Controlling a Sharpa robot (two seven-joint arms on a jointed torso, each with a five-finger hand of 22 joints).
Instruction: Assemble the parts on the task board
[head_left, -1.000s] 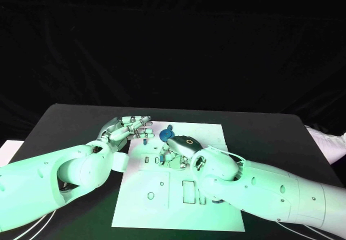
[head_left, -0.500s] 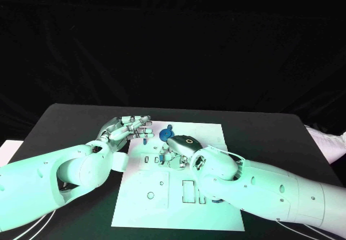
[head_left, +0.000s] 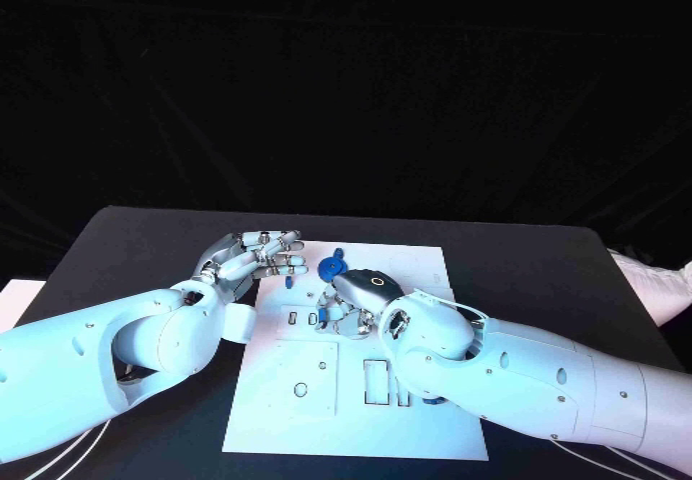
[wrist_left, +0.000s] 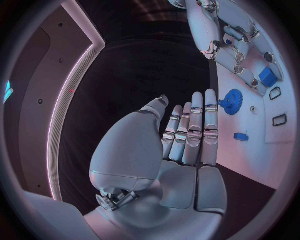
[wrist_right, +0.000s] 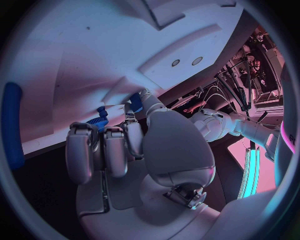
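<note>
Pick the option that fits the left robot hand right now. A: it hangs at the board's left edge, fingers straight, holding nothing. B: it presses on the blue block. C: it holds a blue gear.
A: the left wrist view shows the left robot hand with fingers straight and empty, the blue gear lying apart on the task board.

— Middle of the table (head_left: 130, 235)? 
— Task board (head_left: 418, 262); gear part (head_left: 332, 268) on its far end, small part (head_left: 340, 252) just behind.
— At the board's left edge?
— Left hand (head_left: 257, 255), beside the gear part.
— Nearer in?
— Right hand (head_left: 358, 300), over the board, just before the gear part.
</note>
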